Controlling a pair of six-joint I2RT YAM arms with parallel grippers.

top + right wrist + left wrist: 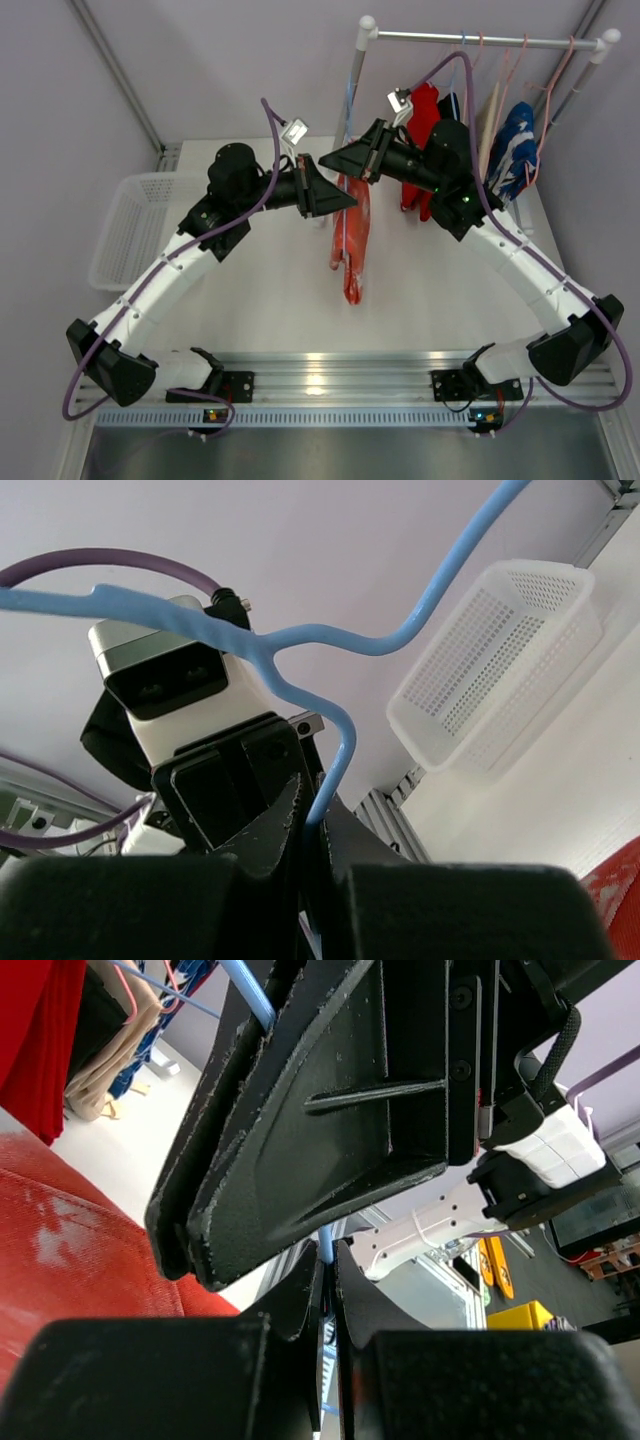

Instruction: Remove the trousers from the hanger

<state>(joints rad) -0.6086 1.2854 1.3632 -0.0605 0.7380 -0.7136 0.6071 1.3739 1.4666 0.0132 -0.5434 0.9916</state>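
Note:
The orange-red trousers (pixel 351 240) with white marks hang long and narrow from the light-blue hanger (pixel 349 100) above the table's middle. My left gripper (pixel 348 200) comes from the left and my right gripper (pixel 327 158) from the right; they meet at the top of the trousers. In the left wrist view my left gripper (pixel 327 1260) is shut on the blue wire (pixel 326 1244), with the trousers (pixel 80 1260) at the left and the right gripper's fingers (pixel 320 1110) just above. In the right wrist view my right gripper (pixel 318 815) is shut on the hanger (pixel 330 640) below its bend.
A clothes rack (pixel 480 38) stands at the back right with pink hangers, a plain deep-red garment (pixel 422 120) and a blue-and-white garment (pixel 512 150). A white basket (pixel 135 225) sits at the table's left, also in the right wrist view (pixel 500 670).

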